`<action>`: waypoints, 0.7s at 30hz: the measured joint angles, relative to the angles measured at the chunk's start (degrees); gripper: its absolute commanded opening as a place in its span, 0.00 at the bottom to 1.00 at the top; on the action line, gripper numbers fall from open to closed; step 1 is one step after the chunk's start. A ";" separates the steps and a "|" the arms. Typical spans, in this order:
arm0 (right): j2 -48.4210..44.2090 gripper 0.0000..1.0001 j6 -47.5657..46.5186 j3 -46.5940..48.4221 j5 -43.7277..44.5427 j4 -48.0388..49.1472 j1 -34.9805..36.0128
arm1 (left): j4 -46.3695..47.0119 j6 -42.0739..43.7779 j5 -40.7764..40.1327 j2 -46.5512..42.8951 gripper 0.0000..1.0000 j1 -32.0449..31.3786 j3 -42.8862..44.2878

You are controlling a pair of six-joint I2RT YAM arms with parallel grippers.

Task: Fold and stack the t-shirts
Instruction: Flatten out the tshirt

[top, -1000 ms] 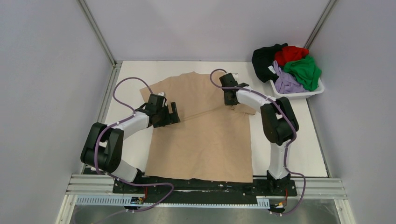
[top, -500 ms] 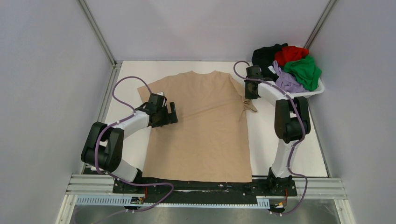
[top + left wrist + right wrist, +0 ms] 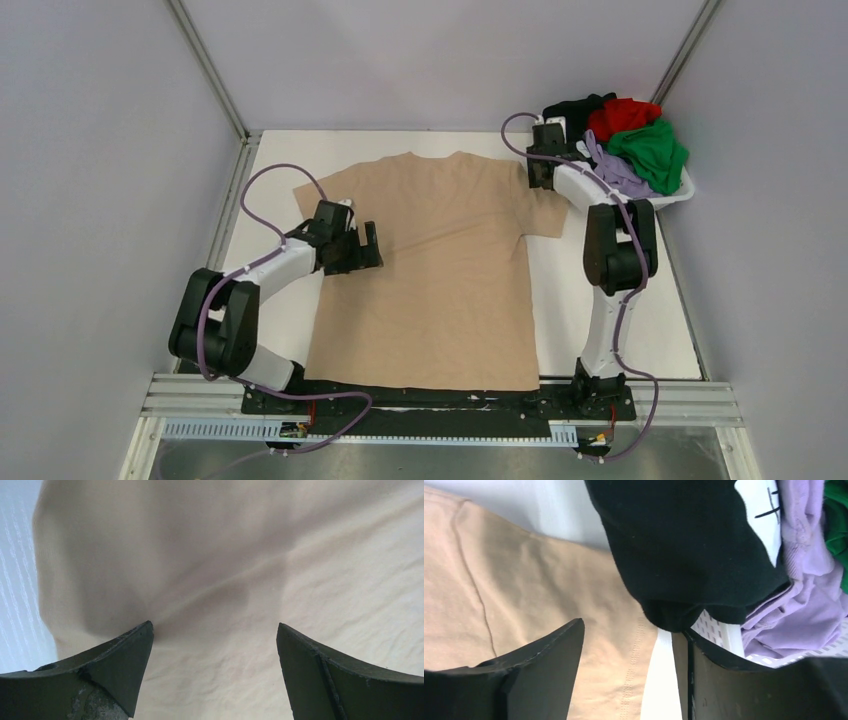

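Tan t-shirt: we see it spread flat and face up on the white counter, filling the middle of the overhead view.
Long axis: it runs top to bottom in the frame, with the collar toward the top and the hem along the bottom edge by the arm bases.
Sleeves: one points upper left, the other right, both laid out flat.
Left tool: released, with its jaws wide apart just over the cloth below the left sleeve; in the wrist view we see only tan fabric between them.
Right tool: released, jaws apart over the right sleeve's edge and gripping nothing.
Basket: upper right, just beside the right tool.
Basket contents: black shirt, red shirt, green shirt and lavender shirt, heaped unfolded.
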 measured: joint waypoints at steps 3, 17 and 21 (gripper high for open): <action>-0.63 0.80 0.46 -0.96 -0.24 0.22 0.92 | -1.55 0.20 1.03 -1.62 1.00 -0.07 0.46; -29.79 1.00 20.11 -24.30 -14.58 -0.22 10.54 | -0.76 1.09 0.52 5.33 1.00 -0.48 19.89; -39.50 1.00 29.46 -37.88 -21.64 0.83 13.81 | 1.40 0.98 0.66 19.32 1.00 -0.48 29.62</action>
